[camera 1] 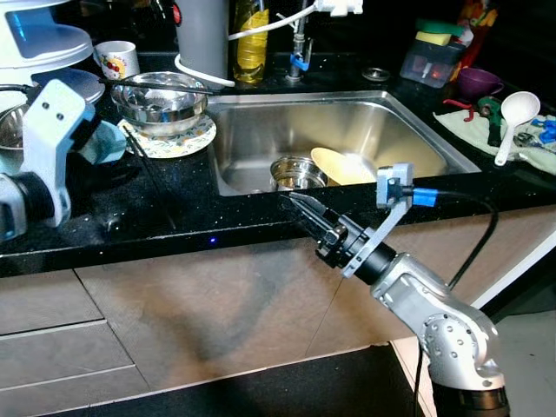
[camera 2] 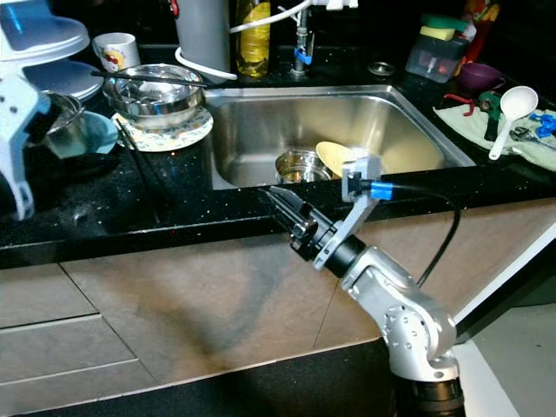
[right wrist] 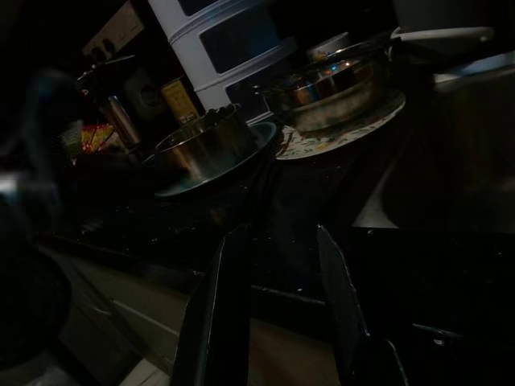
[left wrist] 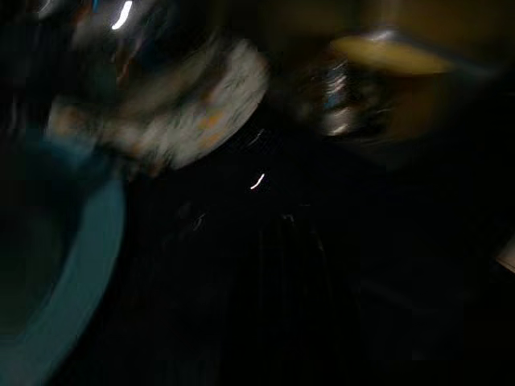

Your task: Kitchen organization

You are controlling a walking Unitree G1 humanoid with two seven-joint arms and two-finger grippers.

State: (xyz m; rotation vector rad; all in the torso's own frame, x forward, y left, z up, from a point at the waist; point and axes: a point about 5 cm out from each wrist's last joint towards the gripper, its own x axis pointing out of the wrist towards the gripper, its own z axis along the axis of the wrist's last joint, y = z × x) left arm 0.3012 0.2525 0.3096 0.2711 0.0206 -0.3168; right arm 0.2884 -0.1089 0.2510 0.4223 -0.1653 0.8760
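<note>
A home kitchen — steel sink [camera 1: 261, 130], black counter [camera 1: 174, 217], dishes.

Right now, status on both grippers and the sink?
Right gripper open, empty, at the black counter's front edge. Left gripper over the counter, fingers unclear. Small steel pot and yellow plate in the steel sink. Nothing blocking.

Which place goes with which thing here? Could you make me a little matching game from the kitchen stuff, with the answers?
Things:
1. white ladle
2. yellow plate
3. mug
4. big steel bowl

Places:
A. inside the sink
B. on a patterned plate left of the sink
C. on a cloth right of the sink
D. at the back of the counter, behind the steel bowl

Pairs: 1-C, 2-A, 3-D, 4-B
</note>
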